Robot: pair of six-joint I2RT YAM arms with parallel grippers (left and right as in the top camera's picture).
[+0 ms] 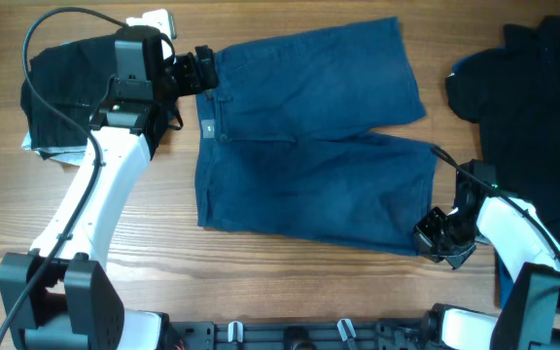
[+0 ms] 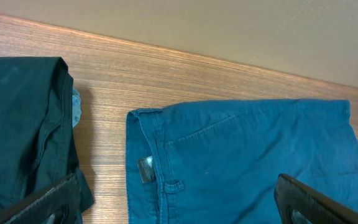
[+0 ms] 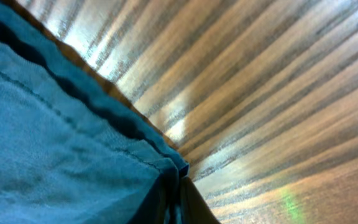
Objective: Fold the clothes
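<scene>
The clothes, a pair of mid-blue denim shorts, lie flat on the wooden table with the waistband to the left and both legs pointing right. My left gripper hovers at the far end of the waistband, wide open. In the left wrist view the left gripper straddles the waistband and belt loop of the shorts, its dark fingers well apart. My right gripper sits at the near leg's hem corner. In the right wrist view the right gripper is shut, with the hem of the shorts pinched in it.
A black garment with pale trim lies bunched at the far left, just beside the left gripper, and shows again in the left wrist view. A black polo shirt with a white logo lies at the far right, behind the right arm.
</scene>
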